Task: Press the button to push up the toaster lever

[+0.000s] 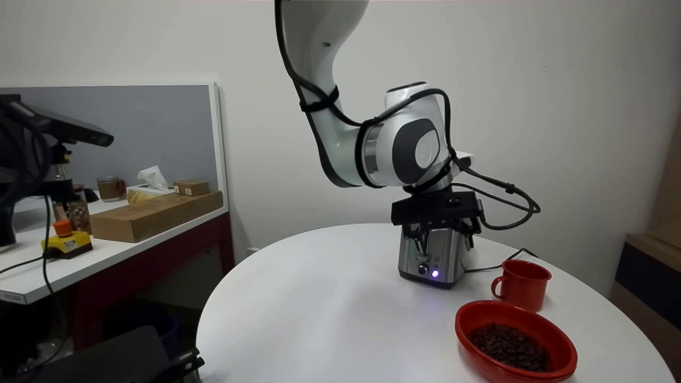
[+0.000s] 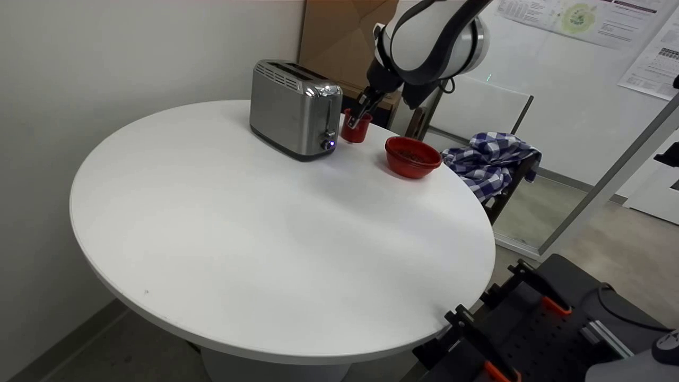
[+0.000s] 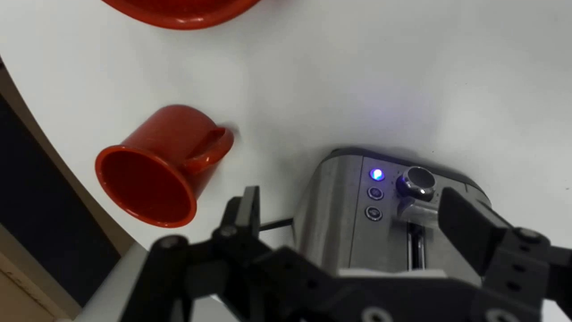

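Observation:
The silver toaster [image 1: 455, 260] stands upright on the white table and also shows in an exterior view [image 2: 281, 111] and the wrist view [image 3: 326, 214]. Its front carries a column of three round buttons; the one nearest the table glows blue-violet [image 3: 377, 174], and the others [image 3: 375, 193] are dark. The lever [image 3: 415, 212] sits low in its slot, just above the round knob [image 3: 420, 181]. My gripper [image 3: 348, 197] is open and empty in front of the toaster's control face. One finger overlaps the lever's right end in the wrist view; contact cannot be told. The other is left of the toaster.
A red mug [image 3: 178, 134] stands beside the toaster. A red bowl [image 1: 468, 340] of dark beans is nearer the table's edge, also in an exterior view [image 2: 411, 164]. The toaster's black cord [image 1: 484, 269] runs along the table [image 1: 319, 298]. A wall is behind.

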Controlling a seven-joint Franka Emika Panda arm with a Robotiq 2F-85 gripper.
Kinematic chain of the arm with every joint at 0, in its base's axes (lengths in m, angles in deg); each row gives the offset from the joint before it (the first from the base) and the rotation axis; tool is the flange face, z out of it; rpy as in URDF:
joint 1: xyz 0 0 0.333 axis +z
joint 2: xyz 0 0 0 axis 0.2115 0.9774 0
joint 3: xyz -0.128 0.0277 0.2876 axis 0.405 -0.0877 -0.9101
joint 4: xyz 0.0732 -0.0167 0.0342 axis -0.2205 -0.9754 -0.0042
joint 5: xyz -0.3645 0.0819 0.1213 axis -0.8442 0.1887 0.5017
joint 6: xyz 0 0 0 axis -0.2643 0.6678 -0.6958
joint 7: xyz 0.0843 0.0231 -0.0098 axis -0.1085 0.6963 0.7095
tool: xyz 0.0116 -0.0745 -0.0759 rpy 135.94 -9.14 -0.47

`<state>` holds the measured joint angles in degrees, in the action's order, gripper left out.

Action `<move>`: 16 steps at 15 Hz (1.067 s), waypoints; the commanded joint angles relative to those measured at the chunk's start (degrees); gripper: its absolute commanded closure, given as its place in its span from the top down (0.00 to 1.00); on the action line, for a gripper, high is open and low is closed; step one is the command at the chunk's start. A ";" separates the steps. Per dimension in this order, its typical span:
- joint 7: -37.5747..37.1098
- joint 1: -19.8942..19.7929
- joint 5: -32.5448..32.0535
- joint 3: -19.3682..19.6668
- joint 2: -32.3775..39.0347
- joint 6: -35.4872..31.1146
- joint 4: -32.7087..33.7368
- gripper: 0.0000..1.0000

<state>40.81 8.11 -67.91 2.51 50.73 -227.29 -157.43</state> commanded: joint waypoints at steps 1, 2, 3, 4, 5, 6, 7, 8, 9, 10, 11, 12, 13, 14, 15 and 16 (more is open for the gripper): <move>-1.22 -0.92 -0.01 0.19 2.63 -4.32 1.91 1.00; -1.39 -1.18 0.11 0.13 2.96 -5.00 2.00 1.00; -1.41 -1.53 0.24 -0.15 3.31 -5.61 2.04 1.00; -1.44 -1.65 0.19 -0.16 3.66 -6.08 2.08 1.00; -1.38 -1.76 0.14 -0.25 4.05 -6.30 2.08 1.00; -1.32 -1.95 0.17 -0.46 4.46 -6.51 2.12 1.00; -1.33 -2.07 0.27 -0.69 4.79 -6.57 2.13 1.00; -1.30 -2.07 0.22 -0.81 5.20 -6.91 2.15 1.00; -1.27 -2.12 0.24 -1.11 5.42 -7.25 1.96 1.00; -1.26 -2.21 0.30 -1.43 5.89 -7.63 1.98 1.00; -1.35 -2.08 0.24 -1.39 6.29 -8.08 2.06 1.00; -1.43 -2.07 0.26 -1.47 6.51 -8.28 2.07 1.00; -1.41 -2.12 0.22 -1.51 6.98 -8.73 2.28 1.00; -1.54 -2.16 0.24 -1.44 7.31 -9.13 2.44 1.00; -1.69 -2.23 0.32 -1.38 7.74 -9.64 2.64 1.00; -1.77 -2.28 0.35 -1.33 8.05 -9.99 2.78 1.00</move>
<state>39.94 6.64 -67.81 1.62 56.92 -234.97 -156.13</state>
